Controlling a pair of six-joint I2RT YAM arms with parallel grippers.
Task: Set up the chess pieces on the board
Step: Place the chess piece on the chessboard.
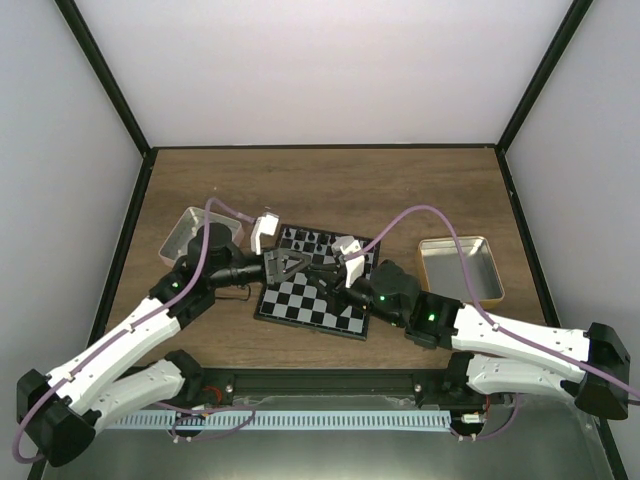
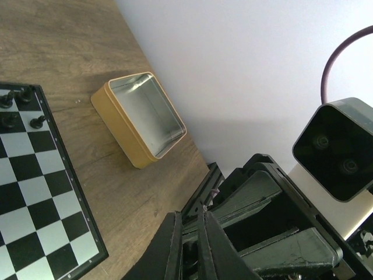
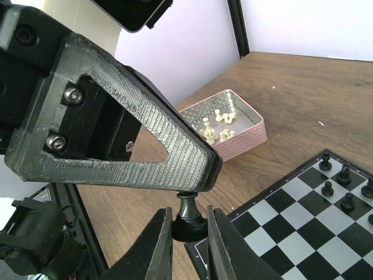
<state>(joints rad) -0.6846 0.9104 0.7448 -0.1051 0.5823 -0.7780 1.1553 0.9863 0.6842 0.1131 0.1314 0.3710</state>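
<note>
Right wrist view, nearest first: the right gripper is clenched on the round base of a black chess piece, keeping it upright. From above, the ridged tips of the left gripper are pressed together over the piece's head, which is hidden, so its type cannot be told. With both ends held, this reads as a handover or a re-grip, probably so the piece ends up gripped from the top and can be set down base-first. The top external view puts this meeting above the middle part of the board, over the squares. Just beyond the piece, the board's near squares are bare. The black pieces already standing are gathered along the board's far edge, which suggests the black ranks are being filled there and the task is only partly done. Farther off, left of the board, a pinkish tin holds cream-white pieces, kept out of the way as they are not the ones being set. Off the board's right side, well apart, lies a tan-rimmed tin.
</note>
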